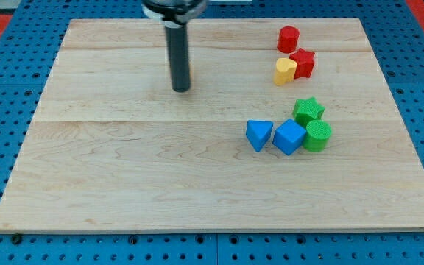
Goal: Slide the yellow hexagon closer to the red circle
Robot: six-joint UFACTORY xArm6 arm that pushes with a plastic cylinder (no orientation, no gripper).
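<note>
My tip (pixel 181 90) rests on the board's upper middle, left of all the plainly visible blocks. A thin yellow-orange sliver (pixel 191 73) shows at the rod's right edge; it is a block mostly hidden behind the rod, and its shape cannot be made out. The red circle (pixel 288 37) stands at the view's upper right, far to the right of my tip. Just below it a red star (pixel 303 62) touches a yellow heart-like block (pixel 285 71).
A green star (pixel 308 110), a green circle (pixel 317 136), a blue cube (pixel 288 137) and a blue triangle (pixel 258 135) cluster right of centre. The wooden board (pixel 124 169) lies on a blue pegboard.
</note>
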